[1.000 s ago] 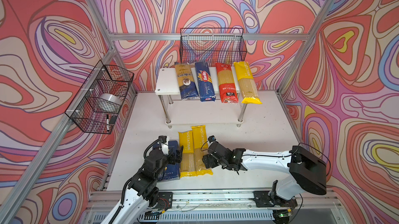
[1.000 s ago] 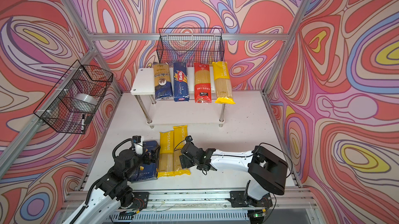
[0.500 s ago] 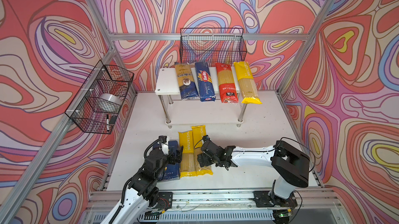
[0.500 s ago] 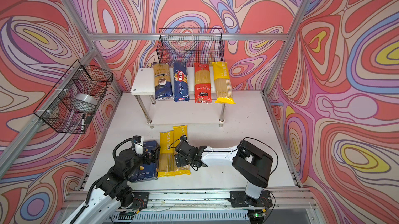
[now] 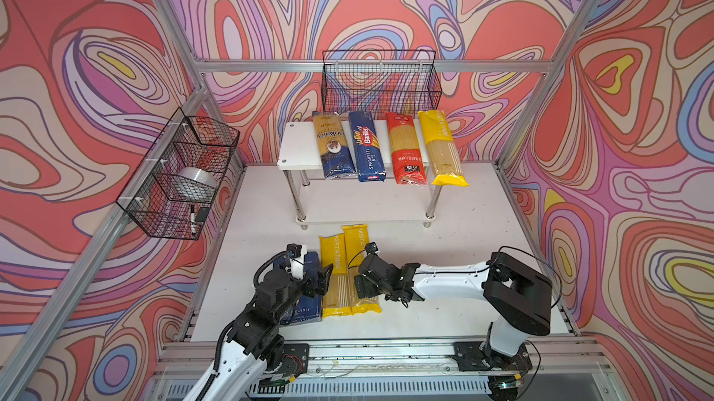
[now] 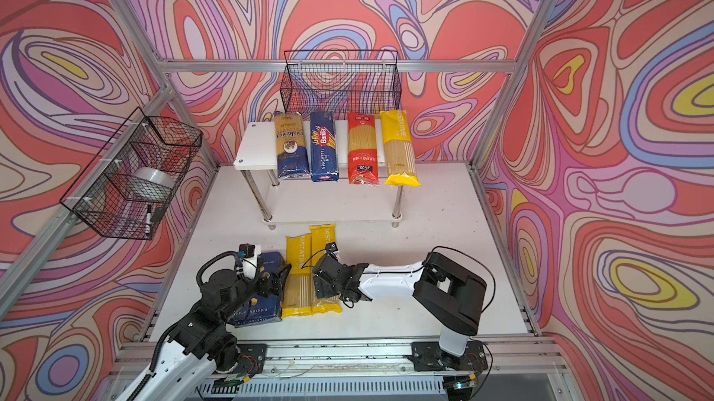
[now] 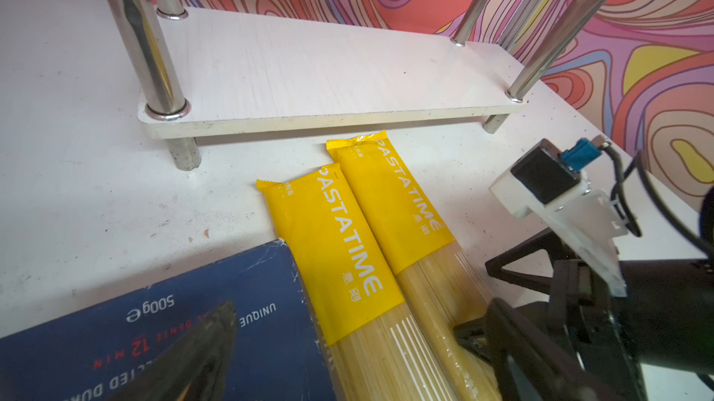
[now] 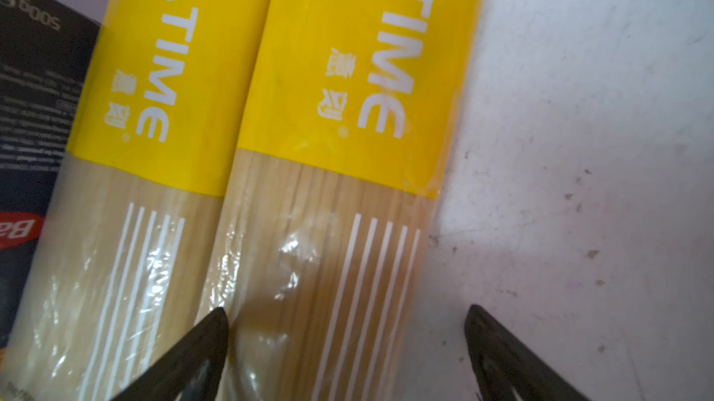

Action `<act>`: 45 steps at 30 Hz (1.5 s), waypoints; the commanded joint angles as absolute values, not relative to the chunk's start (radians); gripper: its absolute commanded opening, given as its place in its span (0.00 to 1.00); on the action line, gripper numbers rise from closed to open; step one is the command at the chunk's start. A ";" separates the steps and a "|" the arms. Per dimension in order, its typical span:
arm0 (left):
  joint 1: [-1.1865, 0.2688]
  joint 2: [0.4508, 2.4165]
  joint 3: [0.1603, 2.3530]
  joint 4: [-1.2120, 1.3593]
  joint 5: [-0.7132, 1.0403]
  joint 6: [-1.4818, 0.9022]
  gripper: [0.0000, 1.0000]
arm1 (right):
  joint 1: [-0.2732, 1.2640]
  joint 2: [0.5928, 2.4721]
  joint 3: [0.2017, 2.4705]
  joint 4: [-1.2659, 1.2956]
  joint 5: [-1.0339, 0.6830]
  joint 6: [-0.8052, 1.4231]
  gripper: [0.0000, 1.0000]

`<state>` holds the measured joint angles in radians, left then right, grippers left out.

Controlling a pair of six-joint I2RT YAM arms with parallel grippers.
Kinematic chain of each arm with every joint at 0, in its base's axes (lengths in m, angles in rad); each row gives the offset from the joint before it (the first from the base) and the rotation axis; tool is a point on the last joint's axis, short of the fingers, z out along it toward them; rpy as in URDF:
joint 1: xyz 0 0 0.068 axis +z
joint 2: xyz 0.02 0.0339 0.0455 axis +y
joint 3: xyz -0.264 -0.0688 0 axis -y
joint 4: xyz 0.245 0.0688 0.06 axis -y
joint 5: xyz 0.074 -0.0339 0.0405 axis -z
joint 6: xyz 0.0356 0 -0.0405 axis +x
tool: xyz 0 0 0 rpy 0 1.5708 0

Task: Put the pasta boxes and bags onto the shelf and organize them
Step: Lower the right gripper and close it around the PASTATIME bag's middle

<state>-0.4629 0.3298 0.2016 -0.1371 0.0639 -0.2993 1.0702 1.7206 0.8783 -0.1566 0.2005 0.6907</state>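
shelf: white, two boards on chrome legs, at the back of the desk; its lower board is bare.
top board of the shelf: four packs lie side by side, their near ends hanging over the front edge. from the board's bare end they are the dark blue bag, long barilla carton, red bag and shelved yellow bag.
outer yellow bag: flat on the desk in front of the shelf, far end just short of the lower board.
carton-side yellow bag: flat, touching the outer yellow bag along its length, far end a little further from the shelf.
wide barilla carton: flat on the desk in front of the shelf, against the carton-side yellow bag, partly hidden by the left arm in both top views.
right hand: fingers apart, holding nothing, low over the clear part of the outer yellow bag. one fingertip is at the seam between the two yellow bags, the other over bare desk just past the bag. contact cannot be told.
left hand: fingers apart, holding nothing, one finger above the wide barilla carton, the other over the yellow bags beside the right hand.
wire basket: on the back wall just above the shelf.
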 commanded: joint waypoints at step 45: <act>-0.457 0.336 0.197 -0.141 0.030 -0.308 1.00 | 1.101 1.766 0.935 -0.308 0.208 0.523 0.98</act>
